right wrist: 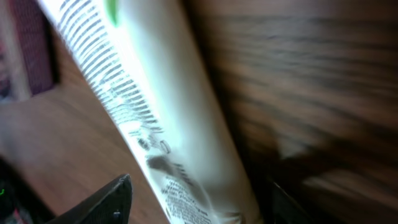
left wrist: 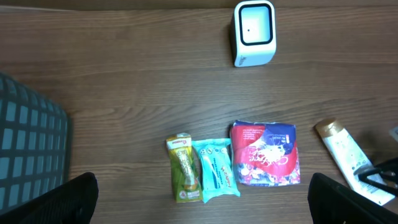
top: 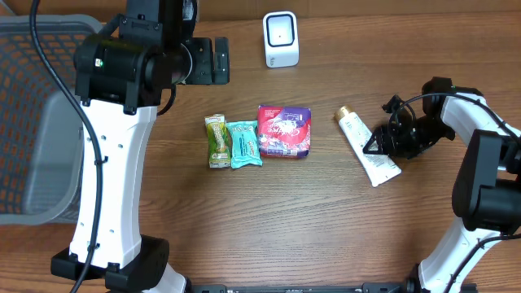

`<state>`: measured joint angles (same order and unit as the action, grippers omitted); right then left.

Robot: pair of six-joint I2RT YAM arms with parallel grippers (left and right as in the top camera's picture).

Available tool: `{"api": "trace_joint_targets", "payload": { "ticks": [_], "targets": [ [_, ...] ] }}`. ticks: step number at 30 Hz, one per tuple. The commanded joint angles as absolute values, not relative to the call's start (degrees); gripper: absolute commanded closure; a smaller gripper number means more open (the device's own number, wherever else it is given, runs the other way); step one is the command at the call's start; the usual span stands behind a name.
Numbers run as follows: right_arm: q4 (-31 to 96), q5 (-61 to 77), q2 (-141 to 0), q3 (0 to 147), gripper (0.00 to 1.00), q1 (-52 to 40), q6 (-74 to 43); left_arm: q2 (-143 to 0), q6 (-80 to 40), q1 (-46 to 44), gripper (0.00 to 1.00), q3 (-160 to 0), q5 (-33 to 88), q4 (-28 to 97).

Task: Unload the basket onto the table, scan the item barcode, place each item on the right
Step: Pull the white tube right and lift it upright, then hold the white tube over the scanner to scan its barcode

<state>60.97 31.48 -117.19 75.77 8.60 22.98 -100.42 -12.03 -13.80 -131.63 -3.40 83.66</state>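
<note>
- From above, the white tube (top: 368,148) with a gold cap lies flat on the table (top: 326,228) at about 3 o'clock. Its cap points to about 11 o'clock.
- The right pincer (top: 379,145) is down at the tube, near its flat end, with a finger on each side.
- Only the right wrist view shows this from close up. The tube runs between the two dark fingers (right wrist: 106,202), and a strip of table shows between the tube and the finger at 7 o'clock. So this pincer is open around the tube, not squeezing it. The other finger is blurry.
- That close view also shows rows of small dark print and a bit of green on the tube. From above the print is too small to read.
- The white scanner (top: 281,39) stands at 12 o'clock, well apart from the tube. The left wrist view shows it too, but the right wrist view does not.
- The left pincer (top: 216,61) hangs at about 11 o'clock. In its own view its fingers (left wrist: 62,202) sit in the two bottom corners, wide apart and holding nothing.
- A green bar (top: 216,141), a blue-green bar (top: 244,144) and a red pack (top: 284,130) lie in a row in the middle.
- The grey basket (top: 32,163) is at 9 o'clock. The left wrist view shows only its corner.
</note>
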Motion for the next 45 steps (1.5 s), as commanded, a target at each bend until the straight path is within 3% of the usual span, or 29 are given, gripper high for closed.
{"api": "trace_joint_targets", "payload": {
  "ticks": [1, 4, 13, 19, 26, 32, 38, 42, 45],
  "targets": [
    [60.3, 36.6, -117.8, 72.3, 0.45, 8.5, 23.8, -100.5, -11.5, -13.8, 0.0, -132.4, -8.1, 84.8],
    [57.9, 39.8, -117.8, 69.7, 0.51, 8.4, 23.6, -100.5, -11.6, -13.8, 0.0, -132.4, -11.9, 85.3],
    [45.5, 40.5, -117.8, 66.4, 0.51, 8.3, 8.6, -100.5, -11.6, -13.8, 0.0, -132.4, -7.4, 85.5],
    [44.4, 40.6, -117.6, 66.4, 0.84, 8.3, 3.9, -100.5, -12.4, -13.8, 0.01, -132.4, -7.4, 85.5],
    [51.7, 36.9, -108.9, 70.7, 0.96, 8.4, 3.1, -100.5, -12.4, -13.8, 0.0, -132.4, -7.4, 85.5],
    [62.3, 29.5, -96.7, 81.0, 0.96, 4.7, 2.9, -100.5, -12.4, -13.8, 0.01, -132.4, -7.4, 85.5],
    [66.8, 32.8, -90.4, 89.4, 0.96, -2.4, 3.0, -100.5, -12.4, -13.8, 0.0, -132.4, -7.4, 85.5],
    [66.8, 39.1, -88.1, 92.5, 0.96, -5.5, 4.8, -100.5, -12.4, -13.8, 0.0, -132.4, -7.4, 85.5],
    [66.3, 52.2, -86.9, 92.8, 0.96, -5.4, 8.0, -100.5, -12.4, -13.8, 0.0, -132.4, -7.4, 85.5]
  ]
}}
